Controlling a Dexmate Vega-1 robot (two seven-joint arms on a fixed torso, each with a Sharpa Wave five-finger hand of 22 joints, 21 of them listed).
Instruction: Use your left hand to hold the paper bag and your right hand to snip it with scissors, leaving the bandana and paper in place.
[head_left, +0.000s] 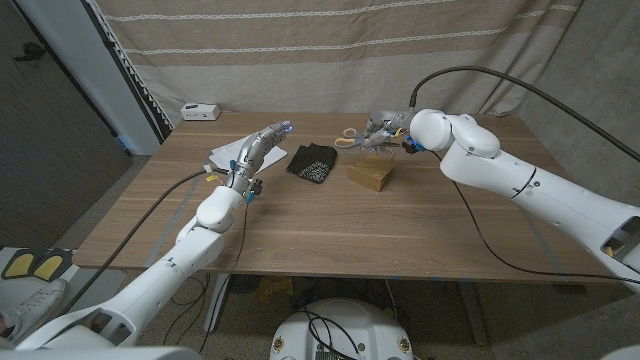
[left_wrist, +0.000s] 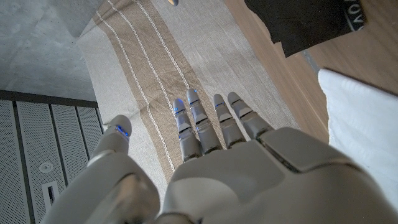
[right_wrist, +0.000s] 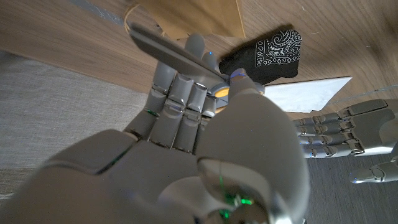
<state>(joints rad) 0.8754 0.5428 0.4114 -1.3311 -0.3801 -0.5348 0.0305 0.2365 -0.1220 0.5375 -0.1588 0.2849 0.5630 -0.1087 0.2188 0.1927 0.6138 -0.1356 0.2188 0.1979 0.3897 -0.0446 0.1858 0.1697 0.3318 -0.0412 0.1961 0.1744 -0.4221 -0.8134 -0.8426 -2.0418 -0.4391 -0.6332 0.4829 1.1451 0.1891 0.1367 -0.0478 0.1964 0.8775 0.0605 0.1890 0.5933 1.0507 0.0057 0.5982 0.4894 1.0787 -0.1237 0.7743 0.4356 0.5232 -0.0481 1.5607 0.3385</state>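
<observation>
The brown paper bag (head_left: 370, 175) is laid on the wooden table (head_left: 330, 240) just below the right hand (head_left: 383, 131), apart from it and untouched by either hand; in the right wrist view its tan edge (right_wrist: 186, 18) is seen beyond the fingertips. A pair of scissors with orange handles and grey metal blades (head_left: 352, 139) is grasped by the right hand, the fingers (right_wrist: 180, 93) being closed about the blades near the pivot while the handles are pointed out to the left, away from the hand. A black folded bandana with a white paisley pattern (head_left: 312, 163) is spread on the table between the two hands, near the bag on its left side, and it is shown again in the right wrist view (right_wrist: 270, 53) and at the corner of the left wrist view (left_wrist: 305, 22). A white sheet of paper (head_left: 228, 152) is placed under and beside the left hand (head_left: 262, 143); whether it is touched cannot be told. The left hand is held released, with nothing in it and its fingers (left_wrist: 205, 121) stretched out straight and slightly apart, well away from the bag. A striped beige curtain (head_left: 330, 50) is hung behind the table, and a small white box (head_left: 200, 111) is set at the far corner beyond the left hand.
</observation>
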